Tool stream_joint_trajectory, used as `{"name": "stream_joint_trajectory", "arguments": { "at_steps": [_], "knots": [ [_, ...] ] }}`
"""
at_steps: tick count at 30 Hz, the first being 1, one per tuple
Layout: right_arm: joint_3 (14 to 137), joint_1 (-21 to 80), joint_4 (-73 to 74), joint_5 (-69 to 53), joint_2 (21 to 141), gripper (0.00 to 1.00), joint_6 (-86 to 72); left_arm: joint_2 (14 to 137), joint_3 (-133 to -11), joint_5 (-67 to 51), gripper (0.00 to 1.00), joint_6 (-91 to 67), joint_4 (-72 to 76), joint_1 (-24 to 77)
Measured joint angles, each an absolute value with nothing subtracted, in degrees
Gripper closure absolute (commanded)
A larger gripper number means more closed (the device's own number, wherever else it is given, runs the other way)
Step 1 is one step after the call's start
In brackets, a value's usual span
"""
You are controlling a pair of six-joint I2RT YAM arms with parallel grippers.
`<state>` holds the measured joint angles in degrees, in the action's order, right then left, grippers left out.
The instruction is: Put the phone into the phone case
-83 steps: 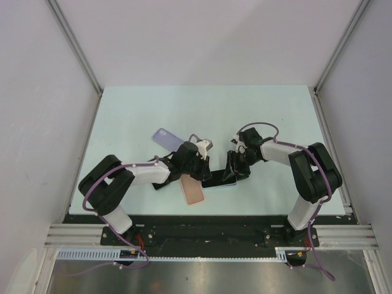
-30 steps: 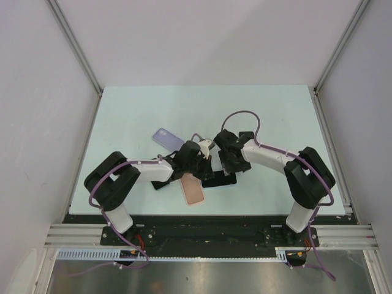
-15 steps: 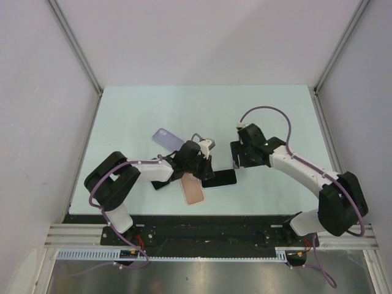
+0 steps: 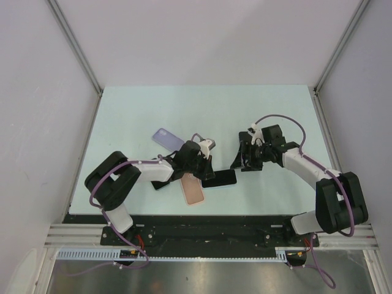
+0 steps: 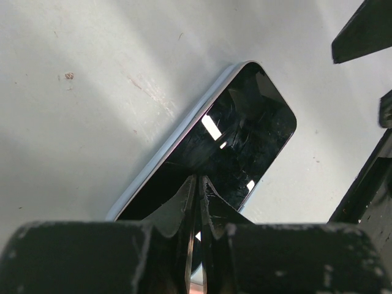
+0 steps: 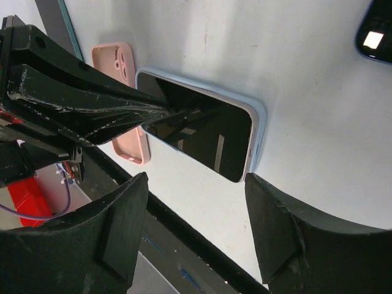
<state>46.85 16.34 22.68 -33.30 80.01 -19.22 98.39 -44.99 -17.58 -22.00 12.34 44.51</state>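
Phone [image 4: 219,179] lay flat, dark screen up, on the worktop [image 4: 275,110] at near centre. A pale blue rim ran round it; couldn't tell if that was a case. Left gripper [image 5: 197,180] had its fingers closed together, tips pressed on the screen's left end. Right gripper [image 4: 239,160] hung just beyond the phone's right end with fingers spread wide, holding nothing. Pink phone case [image 4: 192,191] lay just left of the phone. A lilac case [image 4: 166,138] lay farther back-left.
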Motion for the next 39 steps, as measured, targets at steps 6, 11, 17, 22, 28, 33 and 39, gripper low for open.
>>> {"name": "stream_joint_trajectory", "arguments": {
  "at_steps": [6, 11, 17, 22, 28, 33, 39],
  "knots": [
    [46.85, 17.23, 22.09, -33.47, 83.42, 0.36, -18.76, 98.91, -45.17, -18.59, 0.89, -22.02, 12.88, 44.51],
    [46.83, 18.74, 22.28, -30.35, 85.69, 0.40, -18.55, 99.02, -45.25, -18.85, 0.89, -22.02, 12.97, 44.51],
    [46.83, 19.77, 22.44, -27.70, 89.06, 0.57, -18.17, 99.07, -45.25, -18.87, 0.90, -22.02, 12.99, 44.51],
    [46.85, 20.18, 22.35, -27.24, 92.55, 0.65, -18.28, 99.35, -45.45, -19.66, 0.90, -22.02, 12.99, 44.51],
    [47.37, 20.88, 22.02, -28.45, 93.47, 0.74, -18.31, 99.37, -45.45, -19.81, 0.91, -22.04, 12.99, 44.51],
    [47.94, 21.37, 22.61, -27.90, 93.86, 0.80, -18.28, 99.37, -45.45, -19.84, 0.91, -22.04, 12.97, 44.51],
    [49.06, 22.50, 23.99, -26.06, 94.35, 0.83, -18.33, 99.42, -45.45, -19.84, 0.91, -22.06, 12.97, 44.51]
  ]
}}
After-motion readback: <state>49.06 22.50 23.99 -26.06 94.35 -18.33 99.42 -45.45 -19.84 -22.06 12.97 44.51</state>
